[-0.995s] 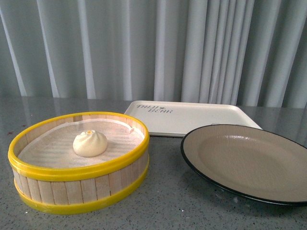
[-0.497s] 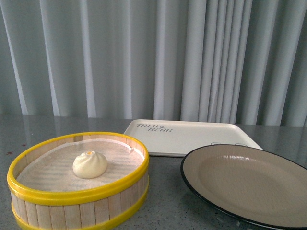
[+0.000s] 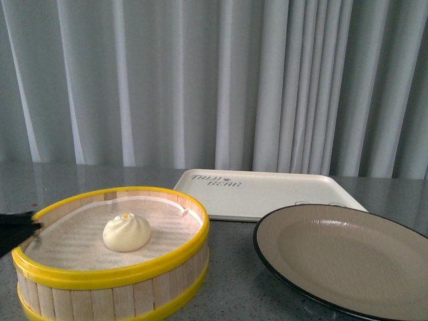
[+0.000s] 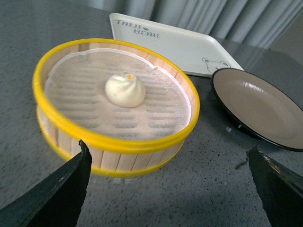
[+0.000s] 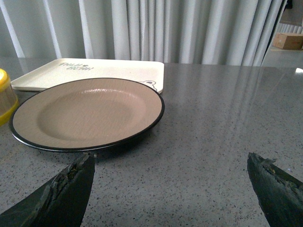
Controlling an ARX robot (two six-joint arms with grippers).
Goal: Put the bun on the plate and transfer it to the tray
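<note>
I see the bun (image 3: pixel 126 233) in the basket (image 3: pixel 100 294) at lower left, with the plate (image 3: pixel 348 257) at lower right. The jaws of my left gripper (image 4: pixel 168 151) and right gripper (image 5: pixel 170 158) stand wide apart.

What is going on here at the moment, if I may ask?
The robot has a bun to move, and nothing is gripped yet. The bun sits in the yellow-rimmed steamer basket on the grey table. The plate stands empty beside the basket, and the tray lies empty behind them. The left gripper is open and faces the basket; the right gripper is open and faces the plate.
</note>
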